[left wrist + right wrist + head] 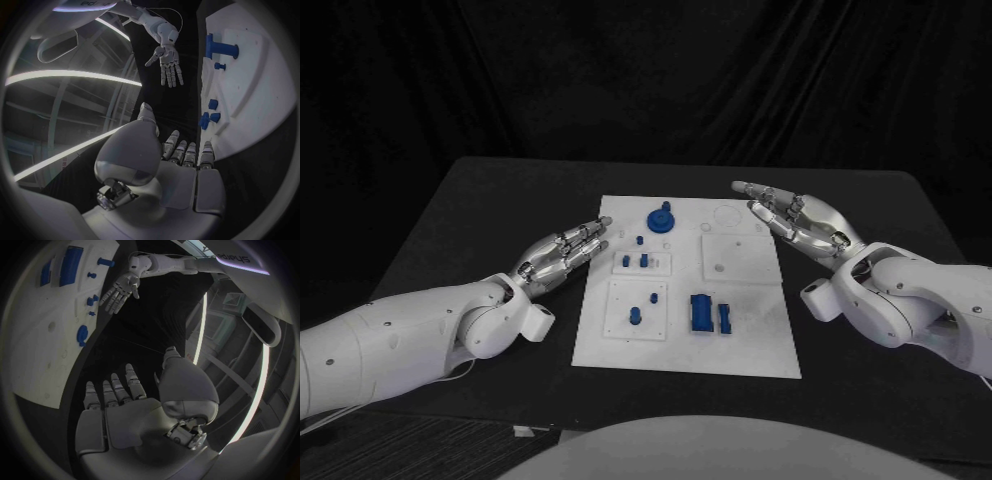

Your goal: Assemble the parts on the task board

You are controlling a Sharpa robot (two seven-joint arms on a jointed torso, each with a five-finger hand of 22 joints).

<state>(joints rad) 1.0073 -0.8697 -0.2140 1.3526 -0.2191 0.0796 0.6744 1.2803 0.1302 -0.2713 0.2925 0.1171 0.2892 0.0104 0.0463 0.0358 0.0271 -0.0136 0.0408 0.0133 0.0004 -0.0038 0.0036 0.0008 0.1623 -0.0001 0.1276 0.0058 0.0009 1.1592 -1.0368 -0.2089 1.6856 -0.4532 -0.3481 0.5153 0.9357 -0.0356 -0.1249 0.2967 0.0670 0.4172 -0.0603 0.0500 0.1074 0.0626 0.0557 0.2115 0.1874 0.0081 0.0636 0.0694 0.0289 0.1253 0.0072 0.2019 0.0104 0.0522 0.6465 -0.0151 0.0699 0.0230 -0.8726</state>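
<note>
The white task board (747, 340) lies flat in the middle of the black tabletop (473, 210), long side running away from the robot. Small blue parts stand on it: a round knobbed piece (661, 219) near the far edge, two short pegs (636, 261) on a raised square, two pegs nearer, and two upright blocks (713, 313) side by side.

Left hand (178, 165): empty, fingers extended beside the white task board (262, 95). Blue parts (220, 46) stand on the board. Right hand (169, 64): spread, empty, over the black desk (165, 107).
</note>
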